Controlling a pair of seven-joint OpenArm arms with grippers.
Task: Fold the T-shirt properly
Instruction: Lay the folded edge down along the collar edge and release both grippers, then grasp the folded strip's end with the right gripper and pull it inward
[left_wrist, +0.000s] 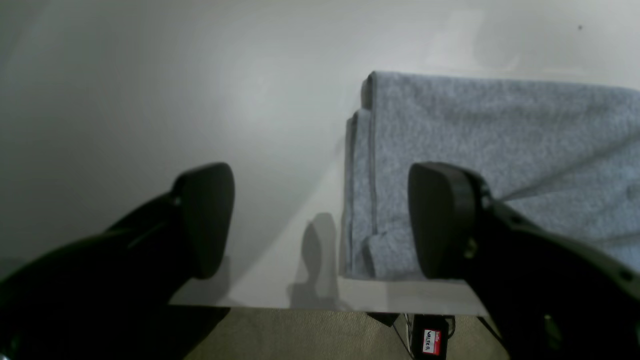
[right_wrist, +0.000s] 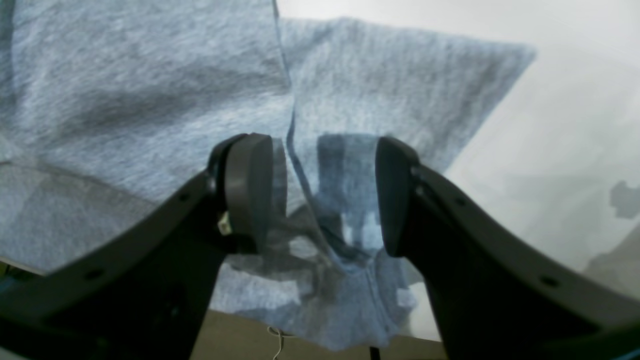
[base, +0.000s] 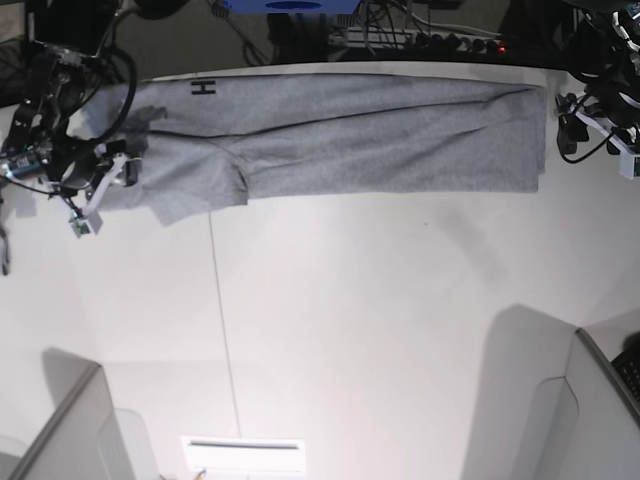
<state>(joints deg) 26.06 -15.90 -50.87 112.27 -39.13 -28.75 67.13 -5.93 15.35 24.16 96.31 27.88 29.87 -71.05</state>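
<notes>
Lengthwise fold laid, both claws let go

The T-shirt (base: 340, 135) lies as a long folded band along the top of the base view on the worktop (base: 380, 320). Left claw (left_wrist: 320, 220) and right claw (right_wrist: 325, 195) stand spread, empty, one at each end; next probably calls for regripping the ends to fold across.

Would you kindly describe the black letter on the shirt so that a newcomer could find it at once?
Start from the white table in the base view and find the long, folded heather-grey cotton T-shirt lying along its far edge. Follow the band to its left end: the small black block letter H sits near the top edge there. It is the only dark printed mark showing on otherwise plain grey fabric.
</notes>
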